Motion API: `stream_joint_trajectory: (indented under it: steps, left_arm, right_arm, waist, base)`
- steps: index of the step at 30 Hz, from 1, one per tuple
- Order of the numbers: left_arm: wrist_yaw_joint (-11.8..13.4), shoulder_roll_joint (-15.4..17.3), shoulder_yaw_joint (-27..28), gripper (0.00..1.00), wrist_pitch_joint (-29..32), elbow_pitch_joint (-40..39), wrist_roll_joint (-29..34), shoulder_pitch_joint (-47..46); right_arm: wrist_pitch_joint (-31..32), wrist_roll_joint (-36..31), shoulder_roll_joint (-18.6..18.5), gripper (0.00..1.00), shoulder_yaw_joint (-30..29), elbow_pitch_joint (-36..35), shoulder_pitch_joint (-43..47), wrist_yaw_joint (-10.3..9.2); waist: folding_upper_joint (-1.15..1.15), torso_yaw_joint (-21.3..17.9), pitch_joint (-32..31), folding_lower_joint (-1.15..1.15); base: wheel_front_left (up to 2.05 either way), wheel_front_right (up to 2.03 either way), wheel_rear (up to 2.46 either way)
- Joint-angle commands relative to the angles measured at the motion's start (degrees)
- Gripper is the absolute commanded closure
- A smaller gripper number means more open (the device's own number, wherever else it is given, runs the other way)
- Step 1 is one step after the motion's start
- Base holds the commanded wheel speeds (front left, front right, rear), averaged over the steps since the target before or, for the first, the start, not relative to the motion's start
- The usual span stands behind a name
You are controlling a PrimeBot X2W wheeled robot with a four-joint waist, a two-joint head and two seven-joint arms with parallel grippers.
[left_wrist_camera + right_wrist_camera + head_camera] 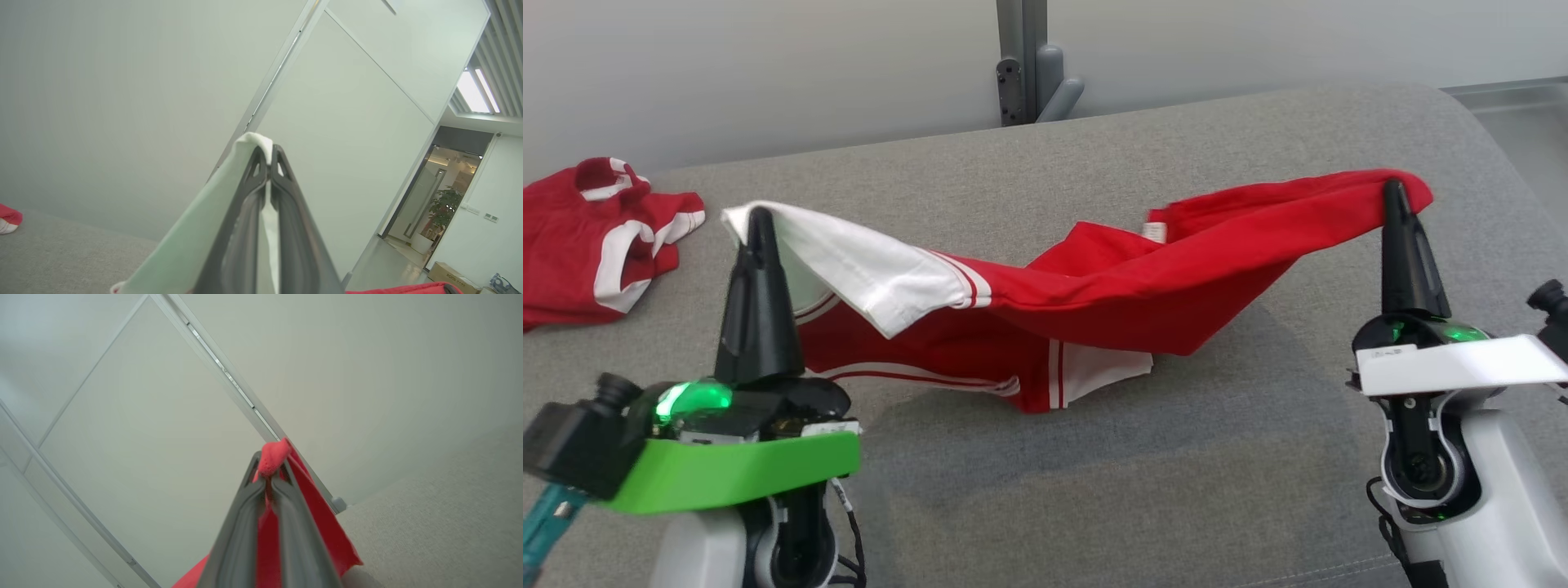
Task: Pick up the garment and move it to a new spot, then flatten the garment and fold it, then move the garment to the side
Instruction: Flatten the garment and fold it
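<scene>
Red cloth is clamped in the fully closed right pincer [1393, 188], with a small nub of it poking past the tips. White cloth, a sleeve or a hem, is nipped the same way by the closed left pincer [760, 216]. Between the two the garment [1111, 286] is slung like a hammock: its ends are lifted and its middle sags onto the grey cushion [1176, 482], where a striped white part is touched down.

For a good flattening, the pincers should be drawn apart until the sag is taken out and held level with each other. They should then be lowered together so that the cloth is laid out without twist. The thin bites at the edges could be pulled free if the stretch is overdone.

Which parts of the garment are gripped cannot be told, since it is twisted and doubled over itself. A second garment [596, 237] at the far left is cut off by the frame edge, and the underside of the sag is hidden.
</scene>
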Motion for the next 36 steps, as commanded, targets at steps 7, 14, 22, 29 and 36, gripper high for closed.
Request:
stream_joint_trajectory:
  steps: [7,14,22,29,36]
  left_arm:
    - [2.0,2.3,1.7,1.00,5.0,-17.3,-1.9,-2.6]
    - [4.1,3.7,1.5,1.00,11.9,-26.9,-3.7,-9.5]
    - [4.7,6.1,3.0,1.00,17.0,-19.3,-5.3,-20.0]
    - [3.3,9.2,3.0,1.00,20.6,-1.5,-3.4,-42.0]
    - [1.2,12.7,1.8,1.00,16.5,20.2,5.3,-68.7]
  right_arm:
    - [2.7,3.1,-1.4,1.00,-3.1,-14.8,3.8,0.00]
    - [8.0,2.1,-0.3,1.00,-6.8,-25.6,4.8,0.00]
    - [15.2,-1.1,1.3,1.00,-7.5,-23.6,-2.8,0.01]
    - [18.0,-3.6,2.5,1.00,-6.6,-12.1,-25.7,0.00]
    - [9.3,-13.2,3.1,1.00,-8.2,10.4,-55.3,0.00]
  waist:
    - [0.33,-1.5,-1.3,0.00]
    - [0.33,-1.6,0.2,0.00]
    - [0.33,-0.6,8.6,0.00]
    - [0.33,0.6,20.0,0.00]
    - [0.33,2.1,28.3,0.00]
  base:
    - [0.00,0.00,0.00]
    - [0.00,0.00,0.00]
    - [0.00,0.00,0.00]
    - [0.00,0.00,0.00]
    - [0.00,0.00,0.00]
